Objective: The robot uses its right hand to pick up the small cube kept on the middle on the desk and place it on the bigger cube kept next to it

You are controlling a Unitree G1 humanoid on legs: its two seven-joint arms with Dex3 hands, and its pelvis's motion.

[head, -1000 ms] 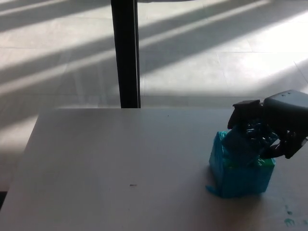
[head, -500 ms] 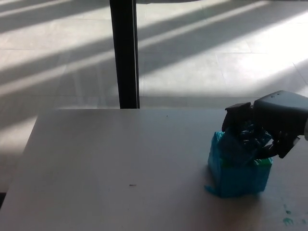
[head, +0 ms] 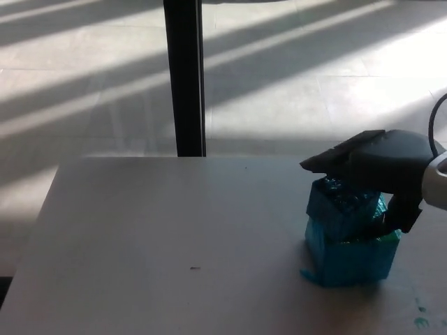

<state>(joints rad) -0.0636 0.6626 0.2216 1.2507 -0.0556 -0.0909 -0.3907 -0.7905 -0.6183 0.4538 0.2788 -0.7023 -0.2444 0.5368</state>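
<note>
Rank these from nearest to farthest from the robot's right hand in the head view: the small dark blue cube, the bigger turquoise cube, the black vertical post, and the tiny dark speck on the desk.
1. Small dark blue cube, directly under the right hand.
2. Bigger turquoise cube, beneath the small one.
3. Tiny dark speck on the desk and black vertical post behind the desk, both off to the left, are too close to call.

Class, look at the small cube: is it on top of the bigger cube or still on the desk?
On top. The small cube sits on the bigger cube, with the right hand over it.
</note>
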